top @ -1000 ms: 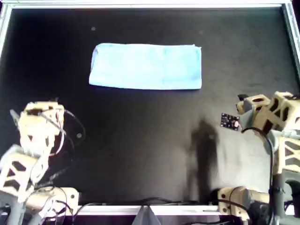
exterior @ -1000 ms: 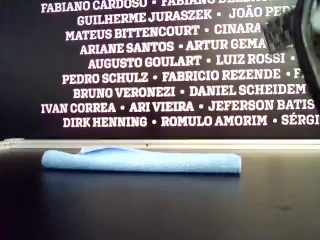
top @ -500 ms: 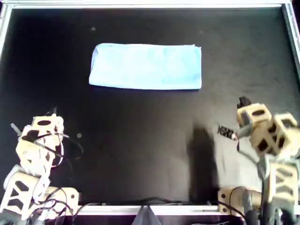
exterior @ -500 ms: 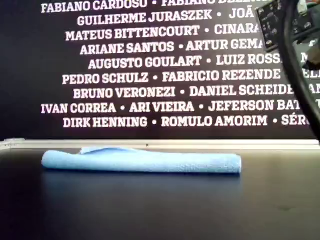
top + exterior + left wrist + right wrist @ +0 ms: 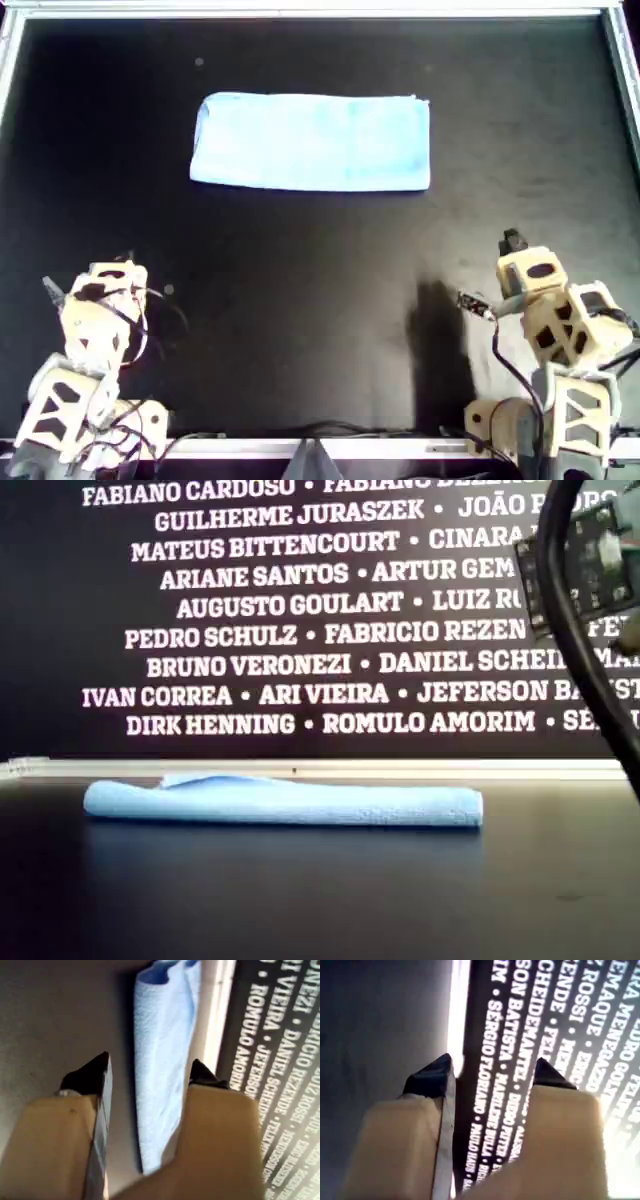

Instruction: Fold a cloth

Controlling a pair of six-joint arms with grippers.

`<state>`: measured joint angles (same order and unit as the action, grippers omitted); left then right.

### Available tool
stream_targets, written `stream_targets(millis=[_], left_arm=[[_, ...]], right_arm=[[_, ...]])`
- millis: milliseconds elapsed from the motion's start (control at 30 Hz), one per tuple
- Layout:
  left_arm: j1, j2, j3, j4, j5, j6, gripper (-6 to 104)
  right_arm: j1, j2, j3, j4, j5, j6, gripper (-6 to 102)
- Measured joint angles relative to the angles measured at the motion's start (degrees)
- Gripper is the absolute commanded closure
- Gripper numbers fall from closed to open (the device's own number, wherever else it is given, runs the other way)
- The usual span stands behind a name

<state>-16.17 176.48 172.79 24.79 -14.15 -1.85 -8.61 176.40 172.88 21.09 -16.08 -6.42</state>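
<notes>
Found the cloth (image 5: 312, 141) folded into a long light-blue band, lying flat on the black table (image 5: 300, 300) near the overhead view's top edge, a little left of the middle. Noted its long sides running across that view, with one end slightly rumpled at the overhead view's left. From the exterior view, saw it as a low soft strip just in front of the pale rail (image 5: 330, 769), below the dark wall of white names (image 5: 300, 630).

Saw the left gripper (image 5: 150, 1067) with jaws parted and nothing between them, well apart from the cloth, low at the overhead view's left. Looked along it in the left wrist view and caught the cloth lengthwise beyond the dark fingertips (image 5: 95, 1072).

Saw the right gripper (image 5: 492, 1070) likewise spread wide and empty, low at the overhead view's right, facing the rail and the lettered wall. Spotted a small circuit board (image 5: 580, 575) and a black cable (image 5: 585, 660) at the exterior view's upper right.
</notes>
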Motion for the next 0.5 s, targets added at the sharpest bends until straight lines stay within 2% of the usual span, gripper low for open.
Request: stream_targets(millis=[133,500], left_arm=[[0.0,0.1,0.7,-4.0,0.0,0.0,42],[0.0,0.1,0.7,-4.6,0.0,-0.2,41]], right_arm=[[0.0,0.0,0.1,-0.2,0.0,-0.35,30],[-0.1,0.0,0.1,-0.4,-0.1,0.18,30]])
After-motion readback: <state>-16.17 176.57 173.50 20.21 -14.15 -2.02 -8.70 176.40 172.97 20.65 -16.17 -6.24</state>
